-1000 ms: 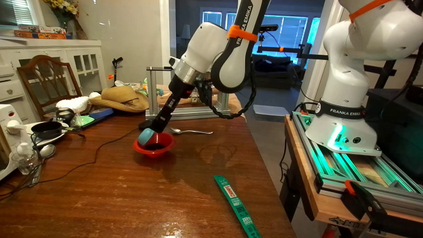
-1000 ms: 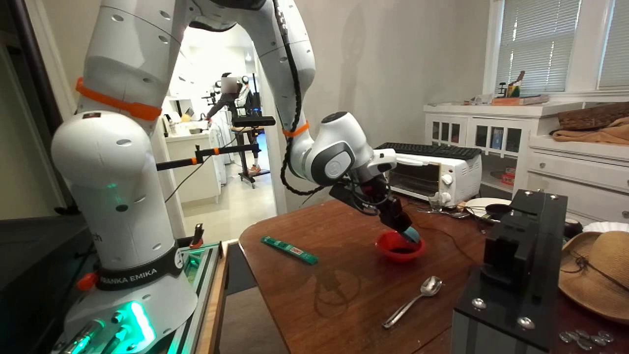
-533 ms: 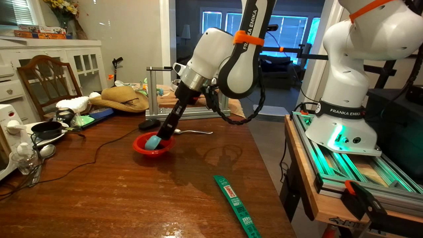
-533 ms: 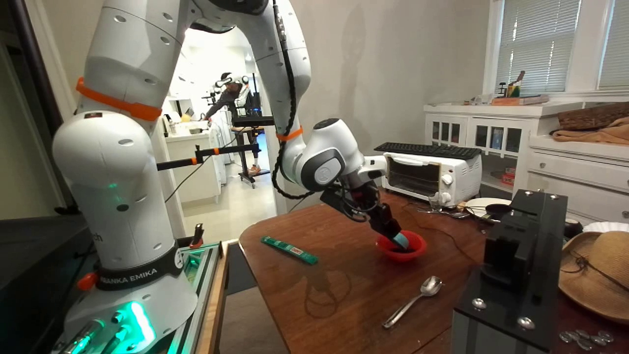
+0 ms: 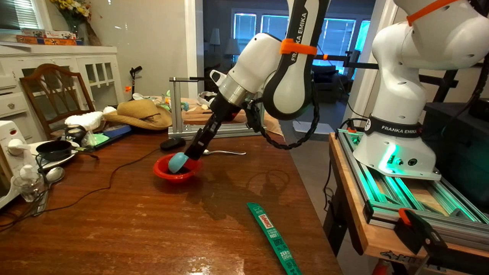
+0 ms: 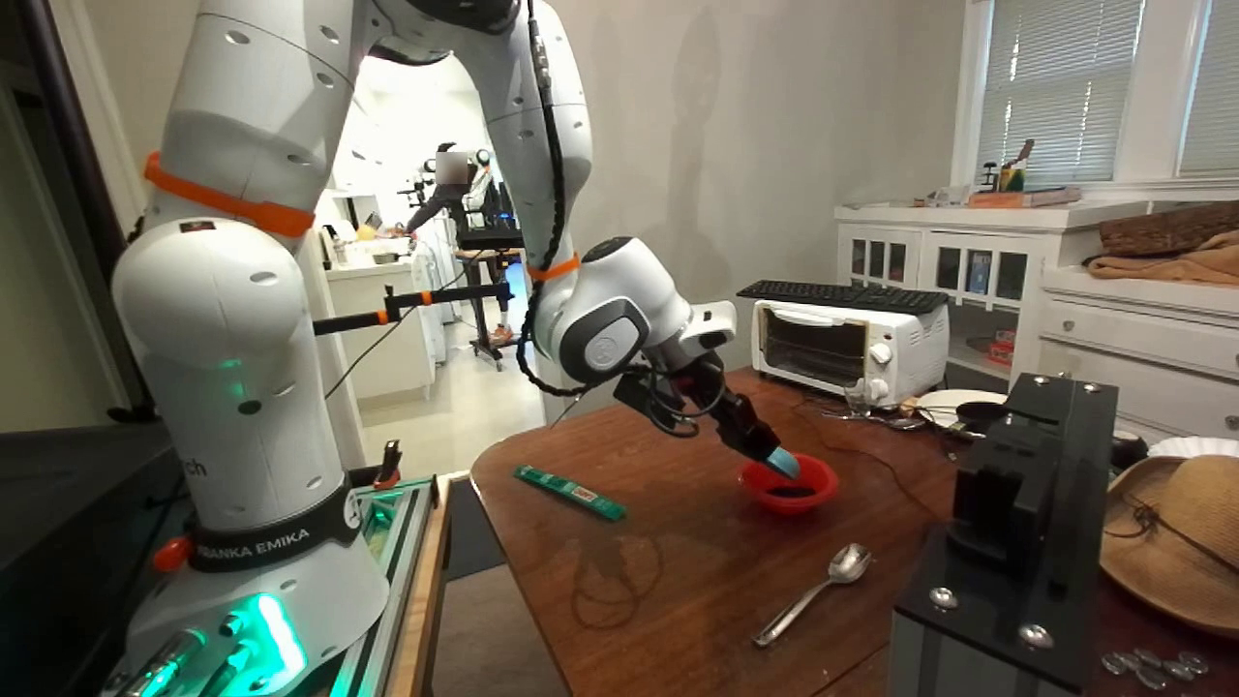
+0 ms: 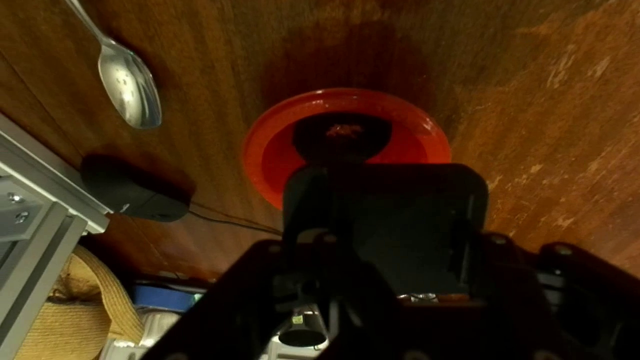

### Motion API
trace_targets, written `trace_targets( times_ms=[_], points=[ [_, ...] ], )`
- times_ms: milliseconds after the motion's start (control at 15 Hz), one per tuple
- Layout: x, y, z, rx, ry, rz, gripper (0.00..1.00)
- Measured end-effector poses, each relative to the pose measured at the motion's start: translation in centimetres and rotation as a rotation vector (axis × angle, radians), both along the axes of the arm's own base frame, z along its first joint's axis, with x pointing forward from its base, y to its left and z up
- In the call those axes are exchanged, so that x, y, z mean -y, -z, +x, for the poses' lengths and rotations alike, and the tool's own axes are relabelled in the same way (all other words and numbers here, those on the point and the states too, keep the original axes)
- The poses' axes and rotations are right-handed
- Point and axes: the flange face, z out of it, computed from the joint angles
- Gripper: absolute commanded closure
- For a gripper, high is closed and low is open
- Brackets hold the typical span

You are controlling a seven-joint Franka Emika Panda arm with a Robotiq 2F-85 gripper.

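Your workspace is a room with a white cabinet (image 5: pixel 91 50) at far left in an exterior view; a brown wooden desk (image 5: pixel 126 229) carries the items. You have the claw (image 5: pixel 192 153) angled downward, gripping a light-blue object (image 5: pixel 178 163) at its tips; in the wrist view the grip is too dark to read. Note that this object is tilted and held over the red bowl (image 5: pixel 162 174); you cannot tell whether the two touch. Dark contents (image 7: pixel 340 137) show inside the bowl in the wrist view. To the left of the bowl in that view, you find a metal spoon (image 7: pixel 129 87) and a black mouse (image 7: pixel 134 195). In an exterior view, locate a green packet (image 5: pixel 274 238) at near right and a straw hat (image 5: pixel 139 110) at far left. On the desk's far side in an exterior view stands a white toaster oven (image 6: pixel 895 334) bearing a keyboard (image 6: pixel 842 295).
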Motion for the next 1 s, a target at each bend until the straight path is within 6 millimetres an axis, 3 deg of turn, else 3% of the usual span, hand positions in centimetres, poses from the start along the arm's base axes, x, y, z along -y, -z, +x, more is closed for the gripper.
trace_targets(
  times_ms=[667, 1000],
  points=[
    [0.5, -0.8, -0.9, 0.078, 0.035, -0.019, 0.77],
    [0.0, -0.3, -1.3, 0.013, 0.033, -0.017, 0.77]
  ],
)
